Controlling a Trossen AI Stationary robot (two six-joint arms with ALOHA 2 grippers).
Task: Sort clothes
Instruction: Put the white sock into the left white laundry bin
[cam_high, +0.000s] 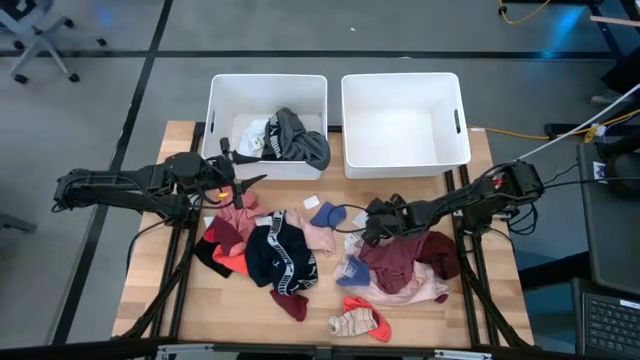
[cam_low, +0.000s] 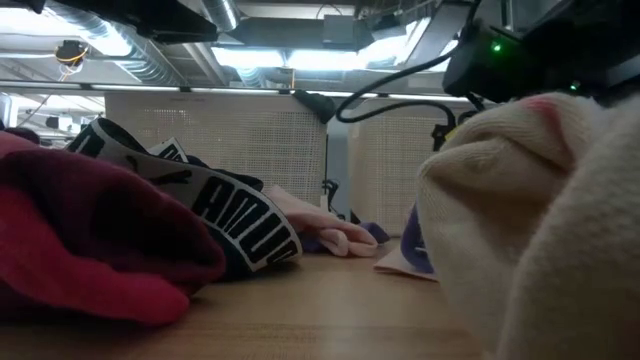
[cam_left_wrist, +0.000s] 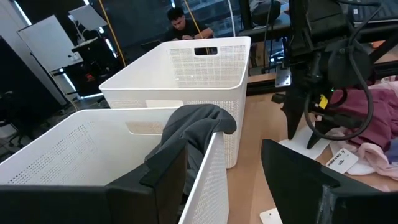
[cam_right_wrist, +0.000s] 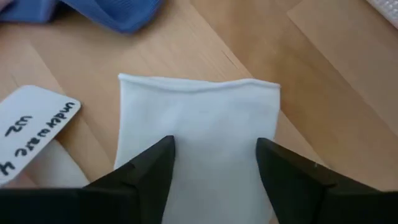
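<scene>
The clothes lie in a loose heap on the wooden table: a navy piece with a white band (cam_high: 280, 255), pink (cam_high: 320, 235), red (cam_high: 230, 255), maroon (cam_high: 405, 260) and blue (cam_high: 325, 213) pieces. My right gripper (cam_high: 375, 222) hangs open over the heap's middle, tipped down. In its wrist view its gripper (cam_right_wrist: 214, 162) stands over a flat white cloth (cam_right_wrist: 199, 118) that lies on the wood. My left gripper (cam_high: 235, 185) waits open and level beside the left bin (cam_high: 215, 120), with nothing between its fingers (cam_left_wrist: 168, 174). My right gripper points down at a slant over the white cloth, near its straight hemmed edge (cam_right_wrist: 199, 84). Both fingertips (cam_right_wrist: 155, 155) stand within the cloth's width. Whether they touch it, I cannot tell. The cloth lies flat on the table.
Two white bins stand at the far edge. The left one holds a grey garment (cam_left_wrist: 196, 124) draped over its rim and a white piece (cam_high: 255, 135); the right bin (cam_high: 405, 165) stands beside it. A handwritten paper label (cam_right_wrist: 37, 130) lies next to the white cloth. A person (cam_left_wrist: 180, 25) sits beyond the table.
</scene>
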